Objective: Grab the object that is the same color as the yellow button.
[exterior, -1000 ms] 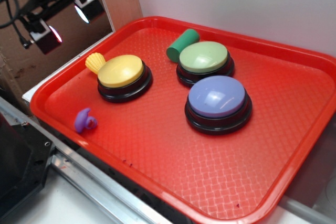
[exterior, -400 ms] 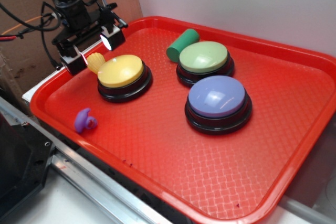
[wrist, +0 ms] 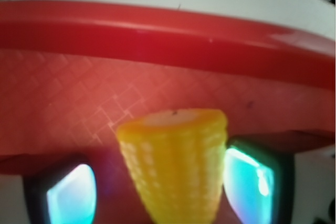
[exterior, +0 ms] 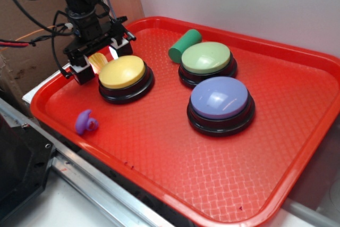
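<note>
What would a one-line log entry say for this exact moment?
phase: pre-grasp | gripper: open, fingers either side of yellow corn piece | contact: unclear | location: red tray, beside yellow button

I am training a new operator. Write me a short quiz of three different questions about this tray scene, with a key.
1. True or false: the gripper straddles the yellow piece.
2. Which button touches the green cylinder? A yellow button B green button C purple button
3. Fill in: the small purple piece lies near the red tray's ____ rim.

Key: 1 true; 2 B; 3 front-left.
</note>
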{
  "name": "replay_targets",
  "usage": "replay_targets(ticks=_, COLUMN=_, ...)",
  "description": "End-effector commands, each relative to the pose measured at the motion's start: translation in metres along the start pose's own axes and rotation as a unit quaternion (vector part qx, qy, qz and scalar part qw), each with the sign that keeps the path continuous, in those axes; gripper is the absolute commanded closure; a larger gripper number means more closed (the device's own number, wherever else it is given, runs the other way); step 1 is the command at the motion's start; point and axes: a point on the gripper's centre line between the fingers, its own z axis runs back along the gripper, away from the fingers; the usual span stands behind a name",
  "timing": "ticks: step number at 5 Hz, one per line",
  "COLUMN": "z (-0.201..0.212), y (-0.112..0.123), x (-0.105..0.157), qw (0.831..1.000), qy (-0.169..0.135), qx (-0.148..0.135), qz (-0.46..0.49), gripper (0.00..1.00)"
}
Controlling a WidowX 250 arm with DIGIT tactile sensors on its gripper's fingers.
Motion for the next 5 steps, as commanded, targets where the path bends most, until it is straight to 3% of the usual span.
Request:
replay_targets(ticks=1, z=0.014, y=-0.008, x=0.007, qw=0.999, qy=-0.014, qx=-0.021, qz=-0.032, gripper=1.0)
replay_targets(ticks=2, z=0.044, y=-0.013, x=-0.003, qw=0.988, qy=0.013, qx=-0.021, qz=-0.152, gripper=1.0)
replay_targets(ticks=3, z=0.079, y=-0.011, x=-0.021, qw=0.964, qy=0.029, qx=-0.034, qz=-0.262, gripper=1.0)
replay_targets(ticks=4, z=0.108, y=-0.005, x=-0.049, qw=0.924, qy=0.089, qx=-0.058, qz=-0.367, gripper=1.0)
replay_targets(ticks=5, z=0.129, y=0.006, x=-0.078, qw=0.882, qy=0.087, qx=-0.072, qz=-0.457, gripper=1.0)
